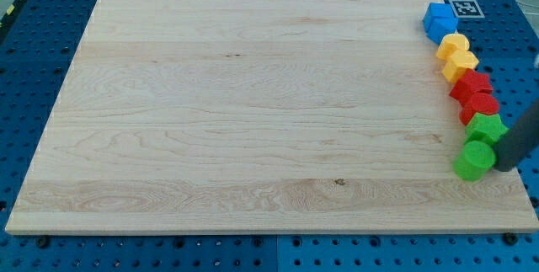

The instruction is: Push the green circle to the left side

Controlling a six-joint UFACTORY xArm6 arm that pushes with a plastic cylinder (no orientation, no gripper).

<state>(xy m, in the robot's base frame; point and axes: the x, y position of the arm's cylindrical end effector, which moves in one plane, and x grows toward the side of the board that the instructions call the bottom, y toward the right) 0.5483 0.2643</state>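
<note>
A pale wooden board [253, 104] lies on a blue pegboard table [34, 70] and fills most of the view. All the blocks stand in a curved line down the board's right edge, each touching or nearly touching the next. From the view's top: two blue blocks [439, 20], two yellow blocks [452, 46] [460, 64], two red blocks [471, 85] [479, 105], a green star-like block [487, 128], and last the green circle [475, 160], a short round cylinder near the lower right corner. To its left the board is bare wood. My tip [506, 168], the end of a dark rod coming in from the right edge, sits just right of the green circle, seemingly touching it. The rod has no fingers to open or close. Its upper part is cut off and blurred. A black-and-white square marker [466, 8] lies by the blue blocks; its pattern is not readable as writing.
</note>
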